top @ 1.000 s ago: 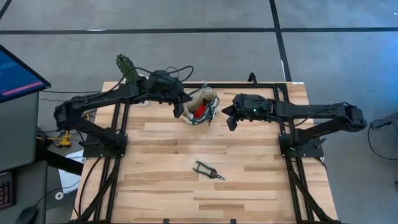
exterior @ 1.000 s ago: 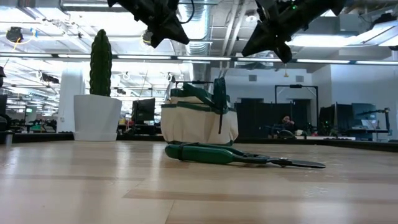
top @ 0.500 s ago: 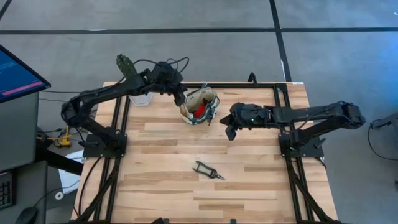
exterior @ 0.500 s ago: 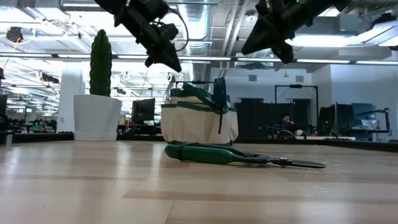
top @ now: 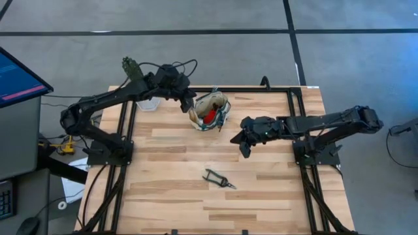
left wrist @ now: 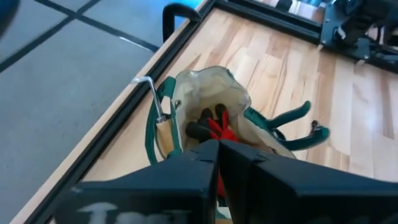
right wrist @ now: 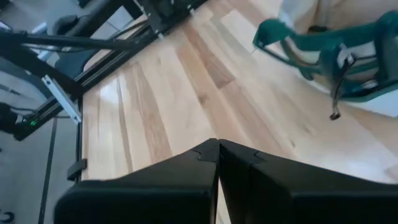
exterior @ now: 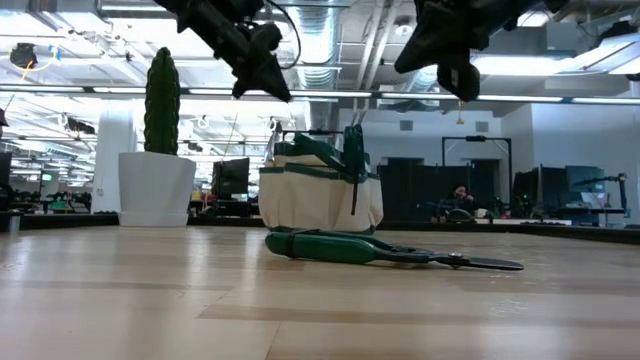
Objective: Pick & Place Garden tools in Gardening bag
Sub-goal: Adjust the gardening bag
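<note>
Beige canvas gardening bag with green straps (top: 210, 111) at the table's far middle, red-and-black tool (left wrist: 219, 129) inside it, green-handled pruning shears (top: 218, 178) nearer on the wooden table (top: 170, 196), potted cactus in white pot (exterior: 158, 160) at far left

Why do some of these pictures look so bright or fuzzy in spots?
Low view: ceiling lights glare behind the dark arms, turning them into silhouettes, while the green-handled pruning shears stay sharp. Left wrist view: the shut left tool looms blurred, close to the lens, over the beige canvas bag. High view: light falls evenly on the wooden table.
</note>
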Available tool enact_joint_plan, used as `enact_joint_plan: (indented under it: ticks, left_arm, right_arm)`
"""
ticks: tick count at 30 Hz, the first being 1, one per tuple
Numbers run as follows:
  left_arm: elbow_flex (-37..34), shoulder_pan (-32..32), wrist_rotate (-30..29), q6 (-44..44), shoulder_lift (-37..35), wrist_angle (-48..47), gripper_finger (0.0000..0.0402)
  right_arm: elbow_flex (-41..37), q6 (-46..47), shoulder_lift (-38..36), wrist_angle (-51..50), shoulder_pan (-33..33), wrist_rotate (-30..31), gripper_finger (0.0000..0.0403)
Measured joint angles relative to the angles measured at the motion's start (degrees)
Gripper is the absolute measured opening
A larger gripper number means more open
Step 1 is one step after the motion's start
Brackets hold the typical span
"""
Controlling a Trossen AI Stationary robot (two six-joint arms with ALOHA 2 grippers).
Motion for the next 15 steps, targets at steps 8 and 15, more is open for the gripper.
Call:
enact_joint_plan:
  ticks: [8, 15]
  left_arm:
    - [0.0, -2.8, 0.0, 0.0, -5.7, -0.1, 0.0002]
    - [0.0, -5.9, -0.1, 0.0, -7.9, -0.1, 0.0002]
  right_arm:
    - [0.0, 3.1, 0.0, -4.4, 2.4, 5.4, 0.0000]
    - [0.0, 2.5, 0.0, -10.9, 1.0, 8.6, 0.0000]
